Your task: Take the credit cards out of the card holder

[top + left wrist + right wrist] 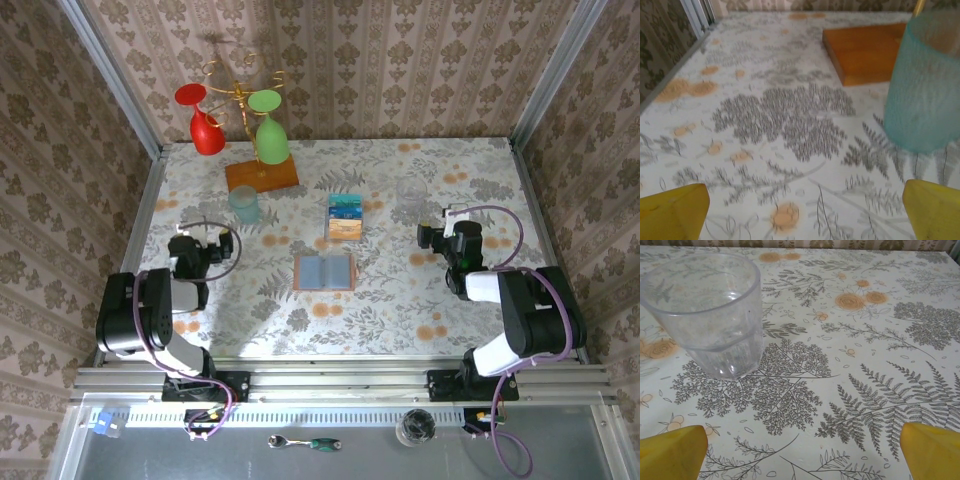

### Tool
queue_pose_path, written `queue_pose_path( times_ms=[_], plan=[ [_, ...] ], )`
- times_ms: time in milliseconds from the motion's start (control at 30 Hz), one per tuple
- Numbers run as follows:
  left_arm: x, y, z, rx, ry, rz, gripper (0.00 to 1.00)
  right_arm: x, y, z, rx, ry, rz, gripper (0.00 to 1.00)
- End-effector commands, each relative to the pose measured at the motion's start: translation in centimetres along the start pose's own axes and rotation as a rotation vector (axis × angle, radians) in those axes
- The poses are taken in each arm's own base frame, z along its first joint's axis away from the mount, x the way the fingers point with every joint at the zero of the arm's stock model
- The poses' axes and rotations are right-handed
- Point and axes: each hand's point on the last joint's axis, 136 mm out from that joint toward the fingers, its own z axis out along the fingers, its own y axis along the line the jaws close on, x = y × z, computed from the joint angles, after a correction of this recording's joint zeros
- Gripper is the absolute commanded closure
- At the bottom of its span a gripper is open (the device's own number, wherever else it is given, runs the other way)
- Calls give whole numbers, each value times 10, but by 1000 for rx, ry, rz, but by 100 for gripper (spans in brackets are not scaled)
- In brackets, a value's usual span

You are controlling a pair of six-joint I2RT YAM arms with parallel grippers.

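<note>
**Holder open at table centre, cards just beyond it, both grippers wide**

The holder lies flat and open at the middle of the table, blue-grey lining up. Whether a card sits in its pockets I cannot tell. The cards lie in a small overlapped pile near the holder at its 12 to 1 o'clock, blue and teal at the far end and orange-tan at the near end.

The teal cup stands upright at the holder's 10 o'clock; its contents are unclear. The clear glass stands upright at the holder's 2 o'clock and looks empty. The rack is at 11 o'clock near the far edge, with a red glass and a green glass hung upside down on it.

The holder is well clear of every table edge, with bare cloth at its 3, 6 and 9 o'clock. Its long axis runs 9 to 3; the pile's runs 12 to 6.

The left gripper is at the holder's 9 o'clock, fingers spread wide and holding nothing, with the cup close at its 1 o'clock. The right gripper is at the holder's 3 o'clock, equally spread and unladen, with the glass at its 11 o'clock.
</note>
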Motion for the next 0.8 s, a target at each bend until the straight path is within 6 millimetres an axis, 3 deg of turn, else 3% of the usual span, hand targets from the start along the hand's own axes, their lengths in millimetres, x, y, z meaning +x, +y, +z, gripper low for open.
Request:
queue_pose_path(
  times_ms=[0,233,400,767],
  plan=[
    [-27,-5,-2,18,-116,45,0,-12,4,0,-31,-62,28,0],
    [-27,-6,10,-51,-48,89,0,-13,4,0,-31,-62,29,0],
    [-26,-24,10,21,-47,147,0,-13,4,0,-32,-62,28,0],
    [-26,-15,13,12,-32,103,0,-12,3,0,-36,-59,34,0]
  ],
)
